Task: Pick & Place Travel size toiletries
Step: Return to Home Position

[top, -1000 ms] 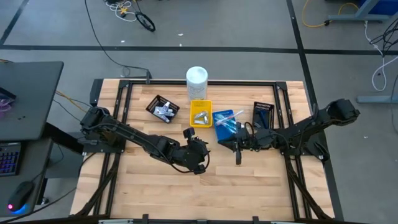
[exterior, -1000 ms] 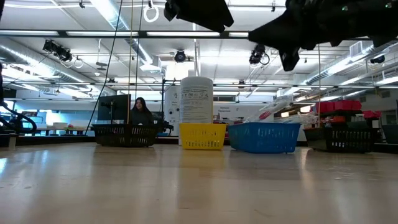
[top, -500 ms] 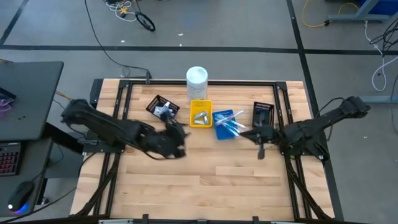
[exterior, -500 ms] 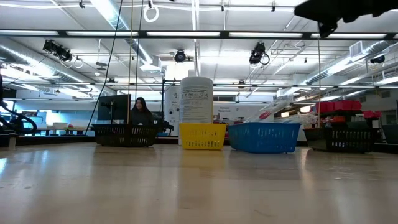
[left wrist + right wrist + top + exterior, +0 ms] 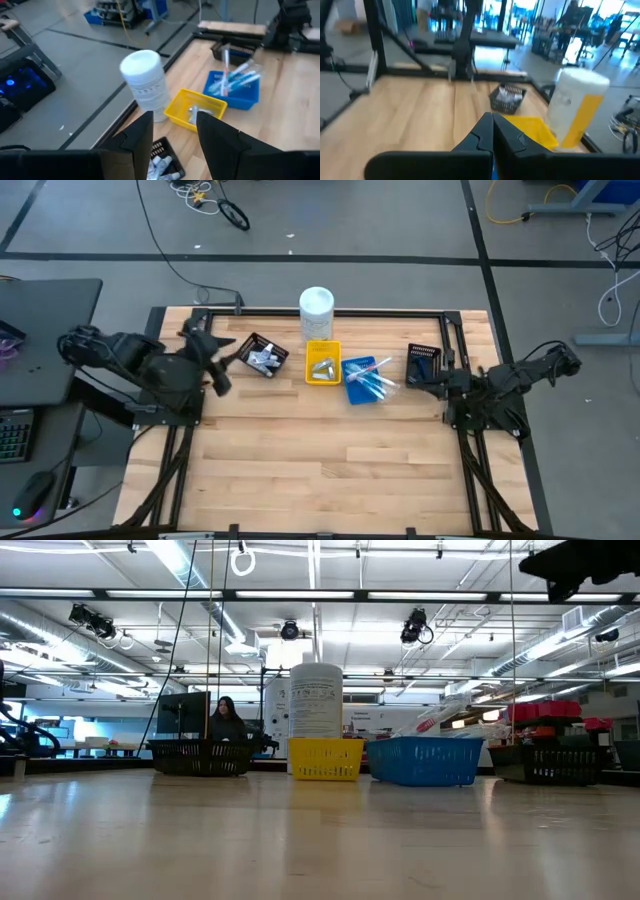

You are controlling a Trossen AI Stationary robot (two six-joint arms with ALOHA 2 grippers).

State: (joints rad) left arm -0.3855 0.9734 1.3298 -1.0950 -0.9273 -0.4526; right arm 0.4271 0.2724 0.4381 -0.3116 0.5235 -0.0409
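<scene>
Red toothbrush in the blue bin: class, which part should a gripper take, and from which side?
Probably its raised end, from above, jaws across the thin shaft. The red toothbrush leans on the blue bin's rim, so that end sticks out free, while the walls block a sideways approach. The right gripper, shut, waits nearest; the left gripper is open.

Dark six-joint left arm point(image 5: 130, 360) sits folded at the left edge of the pale wooden counter point(image 5: 330, 460), its two-finger left tool point(image 5: 220, 360) held high with fingers spread apart. Matching dark right arm point(image 5: 510, 375) sits folded at the right edge, its right tool point(image 5: 415, 378) pointing inward, fingers pressed together.
</scene>
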